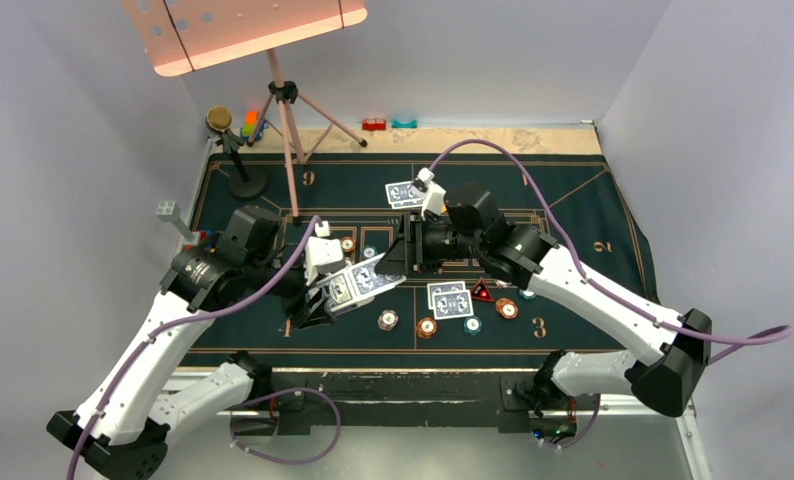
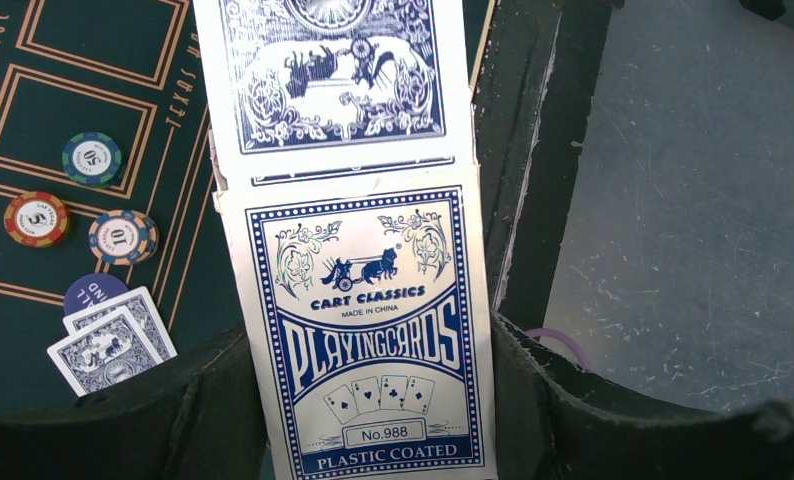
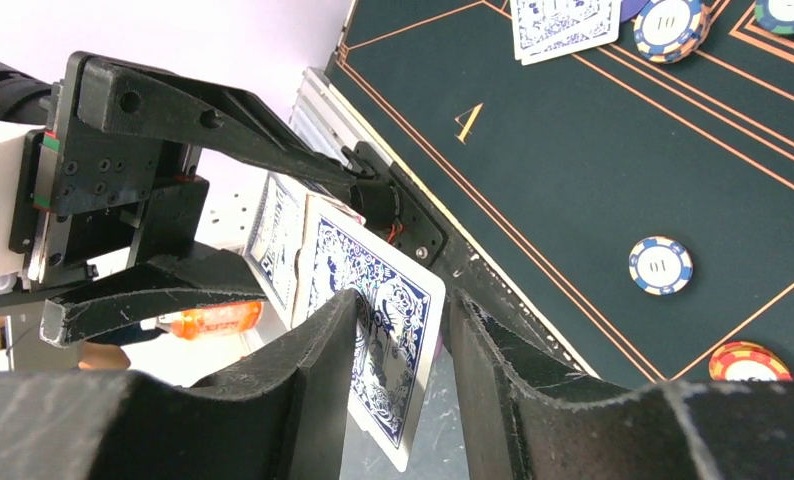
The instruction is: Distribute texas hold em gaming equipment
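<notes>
Clamped shut in left gripper (image 2: 373, 425): deck (image 2: 363, 330), above mat's (image 1: 593, 230) near edge, long axis pointing toward right gripper (image 3: 403, 305); straddling protruding top card (image 3: 378, 295), jaws partly apart, not yet pinching; next, probably: close, pull lengthwise.

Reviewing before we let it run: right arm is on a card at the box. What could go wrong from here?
1. The card sits skewed between the open jaws of the right gripper; closing may bend it or let it slip.
2. A second patterned face lies right beside it at the card box mouth, so the pull could drag two out.
3. The left gripper clamps only one end of the box; a hard tug might shift it.
</notes>
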Robot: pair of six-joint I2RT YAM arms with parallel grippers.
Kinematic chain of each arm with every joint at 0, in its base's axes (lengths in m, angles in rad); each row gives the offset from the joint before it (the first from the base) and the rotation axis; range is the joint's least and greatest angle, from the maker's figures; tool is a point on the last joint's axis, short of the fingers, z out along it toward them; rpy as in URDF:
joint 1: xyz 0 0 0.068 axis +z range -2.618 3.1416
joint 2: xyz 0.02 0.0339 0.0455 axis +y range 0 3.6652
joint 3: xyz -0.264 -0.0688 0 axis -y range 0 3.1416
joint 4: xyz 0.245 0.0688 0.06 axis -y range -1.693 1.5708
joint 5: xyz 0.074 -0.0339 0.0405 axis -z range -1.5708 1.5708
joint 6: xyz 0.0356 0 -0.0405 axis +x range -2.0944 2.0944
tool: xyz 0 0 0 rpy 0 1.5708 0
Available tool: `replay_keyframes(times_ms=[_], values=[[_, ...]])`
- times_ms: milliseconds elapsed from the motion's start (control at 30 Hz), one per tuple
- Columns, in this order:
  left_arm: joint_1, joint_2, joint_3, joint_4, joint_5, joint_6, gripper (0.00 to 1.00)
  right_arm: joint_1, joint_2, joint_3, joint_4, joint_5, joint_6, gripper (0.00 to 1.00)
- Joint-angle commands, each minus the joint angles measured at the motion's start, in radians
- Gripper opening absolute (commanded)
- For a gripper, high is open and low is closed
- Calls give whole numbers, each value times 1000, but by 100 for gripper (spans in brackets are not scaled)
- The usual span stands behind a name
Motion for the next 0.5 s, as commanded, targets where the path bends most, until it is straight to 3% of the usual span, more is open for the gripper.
replay_keyframes(times_ms=[0,100,300,467], values=[[-1,-18,37,18,21,9,0,-23,-40,4,-23,30,-8,42],[-1,-20,37,20,22,8,0,-32,-43,29,-56,63,-30,39],[0,-20,38,26,23,2,0,-40,-45,51,-84,79,-48,23],[-1,-22,30,28,25,0,0,-43,-56,58,-74,71,-46,23]])
